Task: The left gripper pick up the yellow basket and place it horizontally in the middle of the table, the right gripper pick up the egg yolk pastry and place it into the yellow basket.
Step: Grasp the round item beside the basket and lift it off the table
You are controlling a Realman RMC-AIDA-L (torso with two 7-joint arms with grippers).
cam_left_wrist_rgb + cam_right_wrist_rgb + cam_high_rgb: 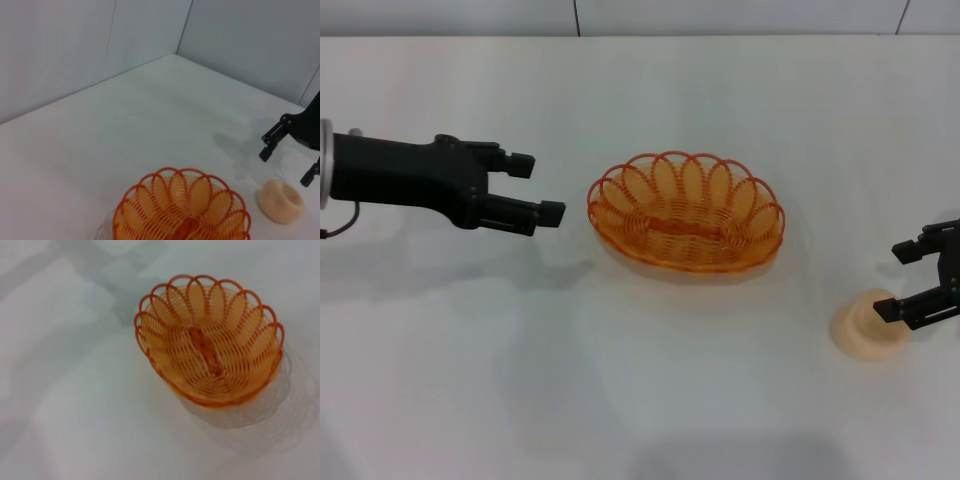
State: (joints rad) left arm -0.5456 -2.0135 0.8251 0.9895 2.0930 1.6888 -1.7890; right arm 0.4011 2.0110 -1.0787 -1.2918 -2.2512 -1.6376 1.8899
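The yellow basket (618,200) lies lengthwise across the middle of the white table (470,350), upright and empty. It also shows in the left wrist view (150,200) and the right wrist view (165,315). My left gripper (541,189) is open and empty, a short way left of the basket and apart from it. The egg yolk pastry (865,330) sits on the table at the right. My right gripper (895,282) is open just above and beside the pastry, and its lower finger overlaps the pastry's top. The left wrist view shows the pastry (281,200) below the open right gripper (285,167).
A grey wall (720,15) runs along the table's far edge. Bare white table lies in front of the basket and between the basket and the pastry.
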